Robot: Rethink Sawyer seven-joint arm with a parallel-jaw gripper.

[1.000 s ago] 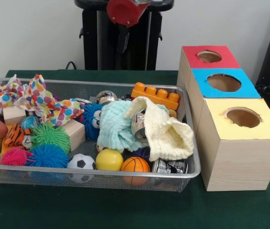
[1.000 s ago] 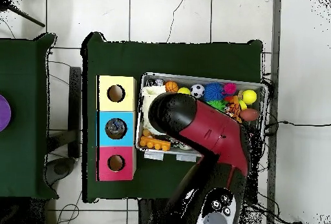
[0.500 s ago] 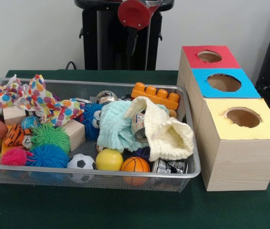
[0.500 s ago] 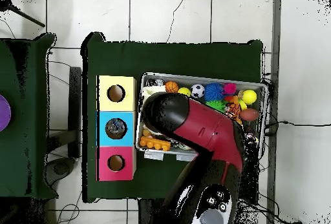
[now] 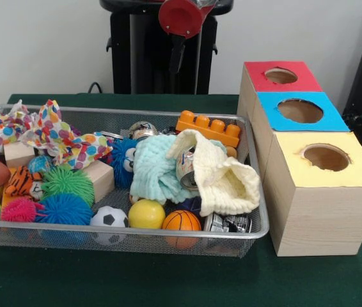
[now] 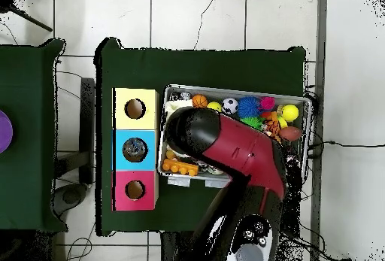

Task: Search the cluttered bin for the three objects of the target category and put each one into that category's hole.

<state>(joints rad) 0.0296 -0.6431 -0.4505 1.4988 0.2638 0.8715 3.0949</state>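
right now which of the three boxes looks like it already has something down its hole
The blue-topped box, the middle of the row. Seen from overhead, its hole shows something pale and glinting inside, while the holes of the yellow-topped box and the red-topped box look plain brown.

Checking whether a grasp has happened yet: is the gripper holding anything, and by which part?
It is holding nothing: in the overhead view the arm covers its own end above the bin, but the front view shows nothing at its tip, though whether the fingers are open or closed cannot be told.

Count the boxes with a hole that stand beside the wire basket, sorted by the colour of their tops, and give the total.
Red box: 1
Blue box: 1
Yellow box: 1
Total: 3
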